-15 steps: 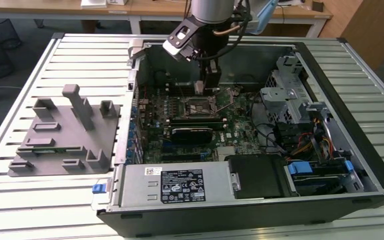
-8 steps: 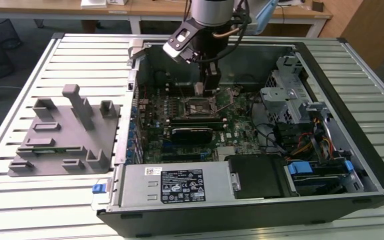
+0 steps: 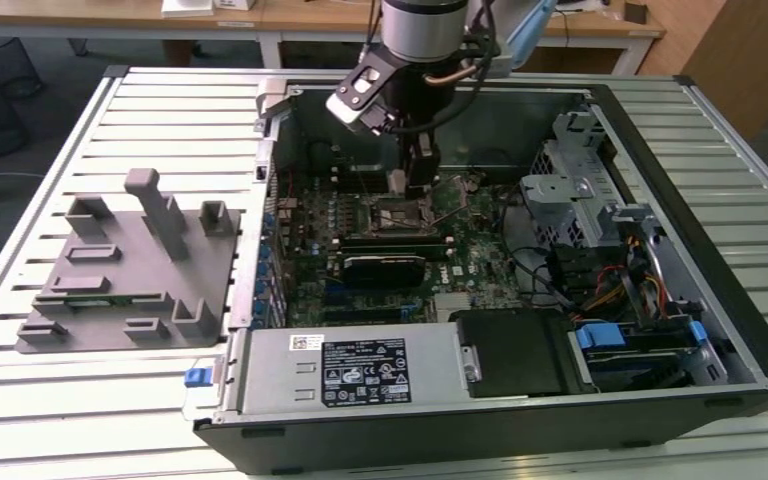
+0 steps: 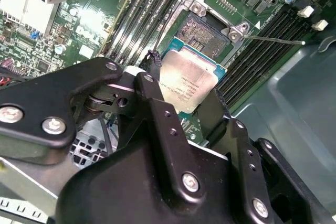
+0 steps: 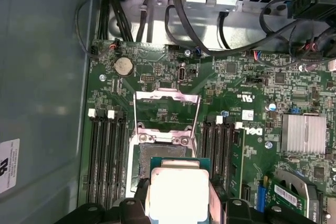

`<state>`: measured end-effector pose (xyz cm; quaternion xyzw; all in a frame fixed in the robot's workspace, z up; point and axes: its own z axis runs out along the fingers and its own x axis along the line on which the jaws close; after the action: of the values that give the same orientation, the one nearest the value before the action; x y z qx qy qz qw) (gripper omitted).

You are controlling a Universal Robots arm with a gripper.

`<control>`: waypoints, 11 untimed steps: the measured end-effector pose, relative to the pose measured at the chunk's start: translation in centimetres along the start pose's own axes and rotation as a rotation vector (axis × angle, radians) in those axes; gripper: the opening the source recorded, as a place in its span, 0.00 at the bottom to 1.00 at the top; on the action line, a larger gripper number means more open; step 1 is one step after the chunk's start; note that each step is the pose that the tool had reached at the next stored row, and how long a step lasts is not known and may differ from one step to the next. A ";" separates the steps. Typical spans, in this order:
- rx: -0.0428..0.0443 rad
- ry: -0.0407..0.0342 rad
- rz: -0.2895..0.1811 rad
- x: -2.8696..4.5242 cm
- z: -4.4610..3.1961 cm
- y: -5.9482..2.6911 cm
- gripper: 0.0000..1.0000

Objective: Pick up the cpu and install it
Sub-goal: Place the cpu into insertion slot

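Cpu (image 4: pixel 188 85) in gripper (image 4: pixel 184 94) above socket (image 4: pixel 210 30)

Cpu held at the open socket.
The hand (image 4: pixel 184 98) clamps the cpu (image 4: pixel 190 80) between its black fingers, just beside the bare socket (image 4: pixel 207 29) on the green motherboard (image 4: pixel 94 24).

Silver cpu (image 4: pixel 189 80), green motherboard (image 5: pixel 157 62), grey tray (image 3: pixel 97 312)
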<state>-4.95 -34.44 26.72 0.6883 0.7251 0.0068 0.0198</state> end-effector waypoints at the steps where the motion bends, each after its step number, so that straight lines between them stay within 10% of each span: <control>1: -0.0001 0.0003 -0.004 0.00 0.09 0.00 0.53; 11: -0.0003 0.0010 -0.017 0.01 0.45 -0.02 0.53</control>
<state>-4.95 -34.44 26.27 0.6820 0.7310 0.0071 0.0196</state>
